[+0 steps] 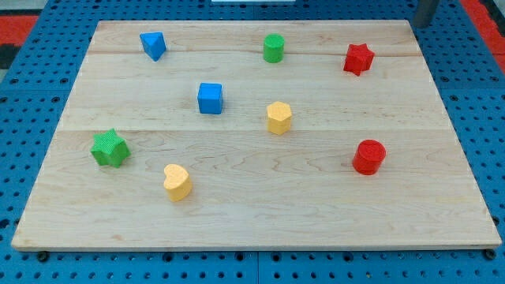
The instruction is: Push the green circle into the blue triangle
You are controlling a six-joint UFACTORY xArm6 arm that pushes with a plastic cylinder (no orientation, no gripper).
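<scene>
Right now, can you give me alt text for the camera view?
A green circle sits near the top of a wooden board, with a blue triangle to its left. Also scattered: blue cube, red star, red cylinder, green star, two yellow blocks. My tip is visible at the top right.

Dark grey rod (pixel 427 11), straight-sided, plain, only a short stub visible at the view's top right
</scene>
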